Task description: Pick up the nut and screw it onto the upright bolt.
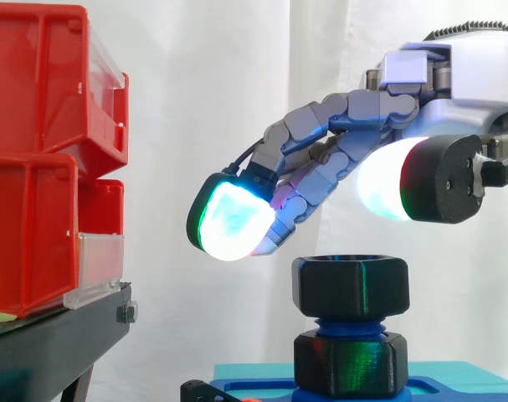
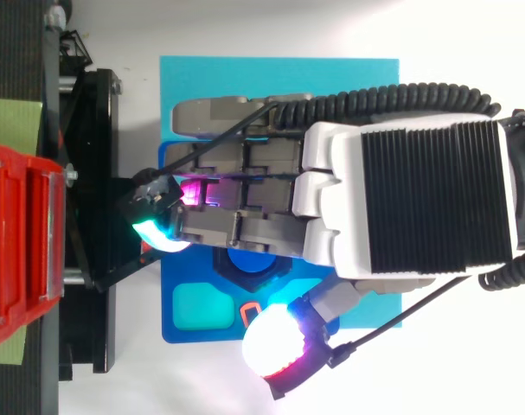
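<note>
Lower centre: a matte black hexagonal nut (image 1: 351, 286) sits on the blue threaded bolt (image 1: 347, 325); robot hand (image 1: 469, 84) hangs above, wide, empty.

The nut (image 1: 351, 286) looks matt black plastic, the bins (image 1: 36, 167) glossy red plastic.

Grey segmented hand (image 1: 354, 109), glowing pads (image 1: 233, 219) — white ribbed housing (image 2: 426, 203)

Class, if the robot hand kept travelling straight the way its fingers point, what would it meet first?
Probably the stacked red plastic bins on the left. The hand points that way from above the upper black hexagonal nut, though depth is uncertain.
</note>
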